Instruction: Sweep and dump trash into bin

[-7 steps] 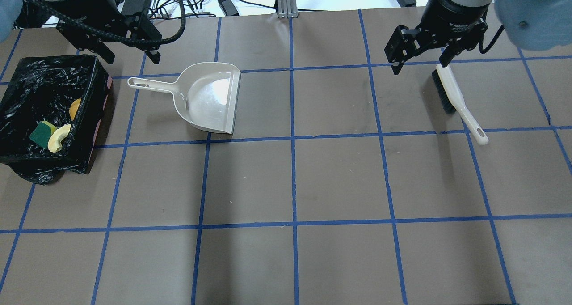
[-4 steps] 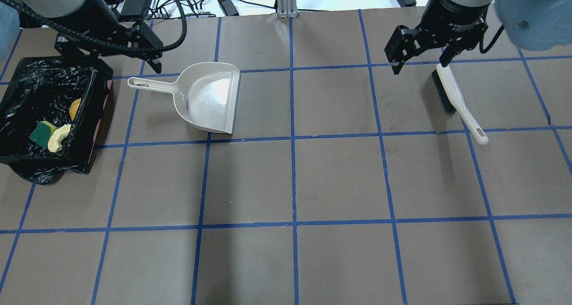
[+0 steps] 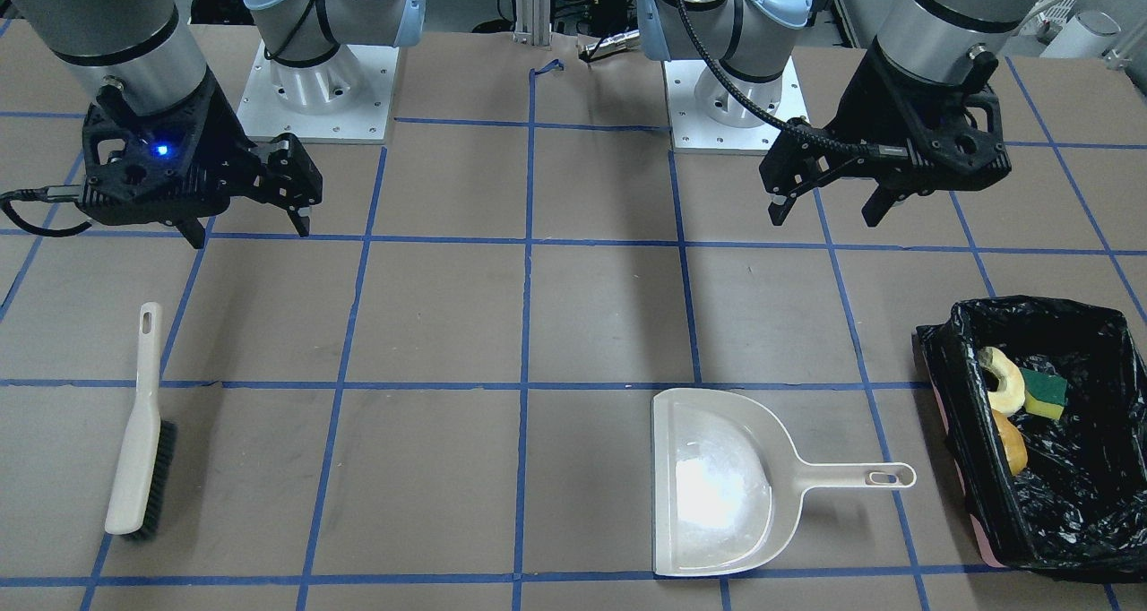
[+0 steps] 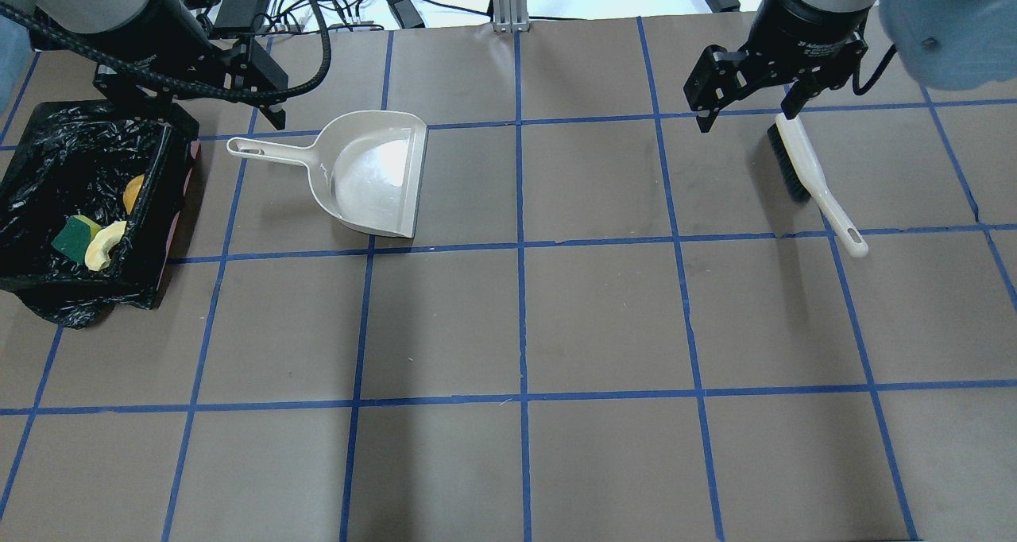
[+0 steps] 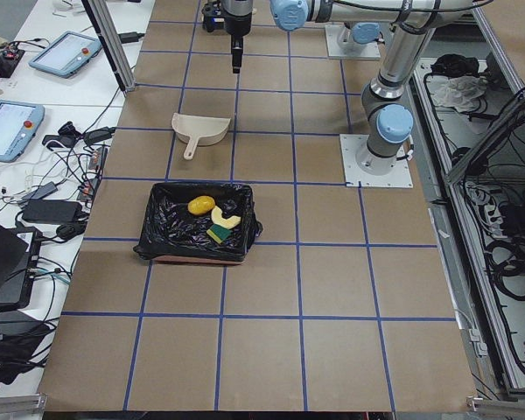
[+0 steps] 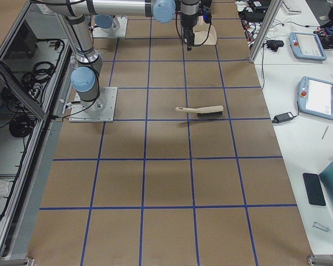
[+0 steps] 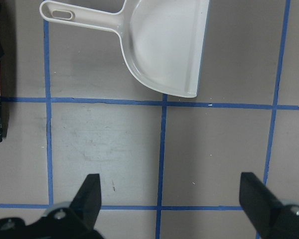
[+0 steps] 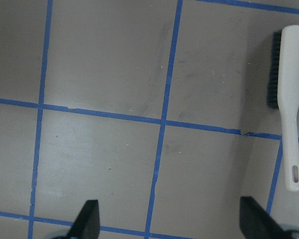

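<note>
The bin [image 4: 163, 208] is a box lined with black plastic at the table's left; it also shows in the front view [image 3: 1030, 311]. In it lie the tan crust [image 4: 103, 245], the yellow-green sponge [image 4: 75, 238] and the golden lump [image 4: 133, 193]. The beige dustpan [image 4: 373, 172] lies empty on the table beside the bin. My left gripper [image 4: 214, 101] is open and empty, raised over bare table on the near side of the dustpan. My right gripper [image 4: 747, 117] is open and empty, above bare table beside the white brush [image 4: 802, 168].
The table is brown paper with a blue tape grid. Cables and power bricks lie beyond the far edge [image 4: 357, 1]. The arm bases [image 3: 314, 82] stand at the robot's side of the table. Tablets and a phone lie on side benches [image 6: 319, 100].
My left gripper has shifted slightly and turned a little. The dustpan, brush, trash and right arm have not moved.
</note>
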Tool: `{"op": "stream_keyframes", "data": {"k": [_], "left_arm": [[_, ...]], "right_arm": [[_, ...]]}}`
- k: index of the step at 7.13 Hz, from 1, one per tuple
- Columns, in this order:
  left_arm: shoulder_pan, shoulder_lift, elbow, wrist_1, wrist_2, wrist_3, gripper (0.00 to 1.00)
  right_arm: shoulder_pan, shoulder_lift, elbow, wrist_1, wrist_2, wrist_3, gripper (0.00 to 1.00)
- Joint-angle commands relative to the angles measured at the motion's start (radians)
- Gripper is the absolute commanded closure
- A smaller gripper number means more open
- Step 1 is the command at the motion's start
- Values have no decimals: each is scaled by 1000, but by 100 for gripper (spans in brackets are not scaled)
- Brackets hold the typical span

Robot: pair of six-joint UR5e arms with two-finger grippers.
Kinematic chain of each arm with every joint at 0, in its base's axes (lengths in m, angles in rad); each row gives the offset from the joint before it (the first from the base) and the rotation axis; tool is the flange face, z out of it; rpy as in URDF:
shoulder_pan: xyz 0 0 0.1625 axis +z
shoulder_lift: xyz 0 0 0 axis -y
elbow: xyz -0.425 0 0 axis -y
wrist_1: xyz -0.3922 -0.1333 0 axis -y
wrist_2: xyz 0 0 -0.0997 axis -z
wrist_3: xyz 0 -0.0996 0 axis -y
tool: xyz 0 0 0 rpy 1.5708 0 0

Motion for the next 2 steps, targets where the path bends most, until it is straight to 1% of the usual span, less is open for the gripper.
{"op": "stream_keyframes", "data": {"k": [1,2], "left_arm": [[0,2,0,0,24,45,0],[0,2,-3,0,30,56,0]], "right_arm": [[0,0,0,0,-9,-2,0],[0,0,0,-2,-9,-12,0]]}}
